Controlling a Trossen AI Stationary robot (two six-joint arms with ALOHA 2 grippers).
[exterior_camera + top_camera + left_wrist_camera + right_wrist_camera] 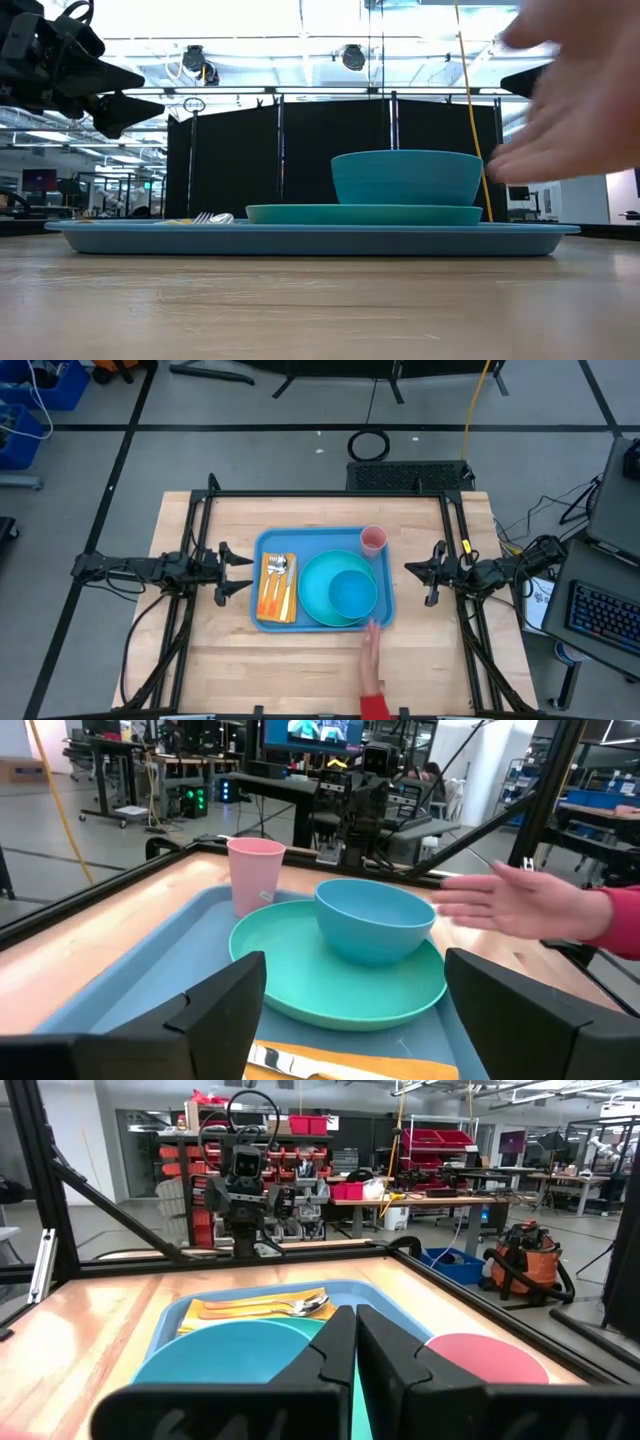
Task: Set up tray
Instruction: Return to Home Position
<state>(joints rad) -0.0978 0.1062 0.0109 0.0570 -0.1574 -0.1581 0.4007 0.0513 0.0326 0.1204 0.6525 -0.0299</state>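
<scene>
Bowl (352, 594) on plate (312, 580) in tray (320, 540)

Floor: grey concrete floor (280, 410), crossed by dark lines.
Partition: black curtain panels (300, 150) on a frame.
Light: bright ceiling strips (250, 20).
Storage: shelves of red bins (300, 1155); blue crates (45, 385).

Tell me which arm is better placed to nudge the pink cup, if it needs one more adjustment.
The right. The pink cup stands in the tray's corner on the right gripper's side; the left gripper would have to cross the plate and bowl. Mind the person's hand.
</scene>
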